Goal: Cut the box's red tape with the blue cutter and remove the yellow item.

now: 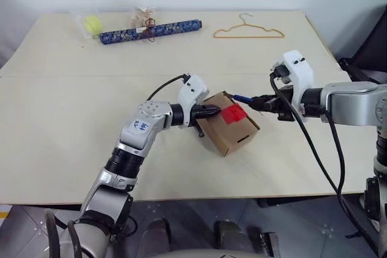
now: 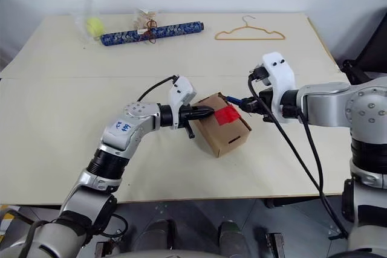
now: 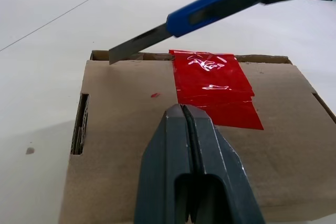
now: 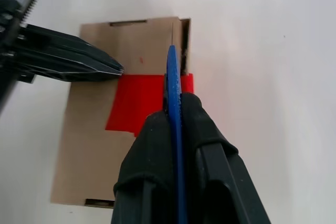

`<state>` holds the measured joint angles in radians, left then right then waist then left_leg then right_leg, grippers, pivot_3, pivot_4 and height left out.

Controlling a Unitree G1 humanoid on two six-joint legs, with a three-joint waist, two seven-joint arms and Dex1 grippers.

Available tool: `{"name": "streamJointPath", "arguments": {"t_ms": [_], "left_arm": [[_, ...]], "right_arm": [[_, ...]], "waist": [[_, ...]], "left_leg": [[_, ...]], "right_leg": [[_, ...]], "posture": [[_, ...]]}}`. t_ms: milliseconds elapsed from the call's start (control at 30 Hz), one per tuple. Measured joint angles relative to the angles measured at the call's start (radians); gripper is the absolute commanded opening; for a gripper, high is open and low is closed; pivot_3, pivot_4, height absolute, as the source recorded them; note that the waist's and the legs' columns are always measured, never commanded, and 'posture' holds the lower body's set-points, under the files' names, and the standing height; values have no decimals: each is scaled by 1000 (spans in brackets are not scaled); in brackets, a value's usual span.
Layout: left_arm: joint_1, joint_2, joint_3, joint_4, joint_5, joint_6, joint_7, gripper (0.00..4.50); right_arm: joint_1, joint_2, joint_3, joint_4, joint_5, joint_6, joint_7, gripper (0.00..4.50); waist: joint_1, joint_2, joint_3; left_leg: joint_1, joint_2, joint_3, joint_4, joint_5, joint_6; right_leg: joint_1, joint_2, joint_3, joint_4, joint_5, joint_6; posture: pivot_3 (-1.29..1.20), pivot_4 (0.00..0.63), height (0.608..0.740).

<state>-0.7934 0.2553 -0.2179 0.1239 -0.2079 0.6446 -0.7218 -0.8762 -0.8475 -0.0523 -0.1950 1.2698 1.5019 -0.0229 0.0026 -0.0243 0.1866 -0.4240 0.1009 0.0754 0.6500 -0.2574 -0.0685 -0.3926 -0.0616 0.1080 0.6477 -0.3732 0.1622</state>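
Blue cutter (image 3: 220, 3) sits clamped in the right gripper (image 4: 176, 108), blade out over the box's (image 1: 233, 134) far seam, just beside the red tape (image 3: 215, 87), likely lining up the cut. The left gripper (image 3: 186, 116), fingers together, presses the box top to steady it on the table (image 1: 60, 125).

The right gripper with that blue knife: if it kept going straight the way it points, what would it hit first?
Probably the small brown cardboard box: the right gripper holds the thin blue cutter, whose blade hangs just over the box's edge beside the red tape strip. Depth is uncertain.
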Motion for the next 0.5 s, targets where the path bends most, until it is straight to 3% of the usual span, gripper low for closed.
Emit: {"name": "streamJointPath", "arguments": {"t_ms": [500], "left_arm": [[0, -6, -9, -13, 1, 17, 0, 0]], "right_arm": [[15, 77, -104, -1, -95, 98, 21, 67]], "waist": [[0, 0, 0]], "left_leg": [[0, 0, 0, 0, 0, 0]], "right_leg": [[0, 0, 0, 0, 0, 0]], "posture": [[0, 150, 740]]}}
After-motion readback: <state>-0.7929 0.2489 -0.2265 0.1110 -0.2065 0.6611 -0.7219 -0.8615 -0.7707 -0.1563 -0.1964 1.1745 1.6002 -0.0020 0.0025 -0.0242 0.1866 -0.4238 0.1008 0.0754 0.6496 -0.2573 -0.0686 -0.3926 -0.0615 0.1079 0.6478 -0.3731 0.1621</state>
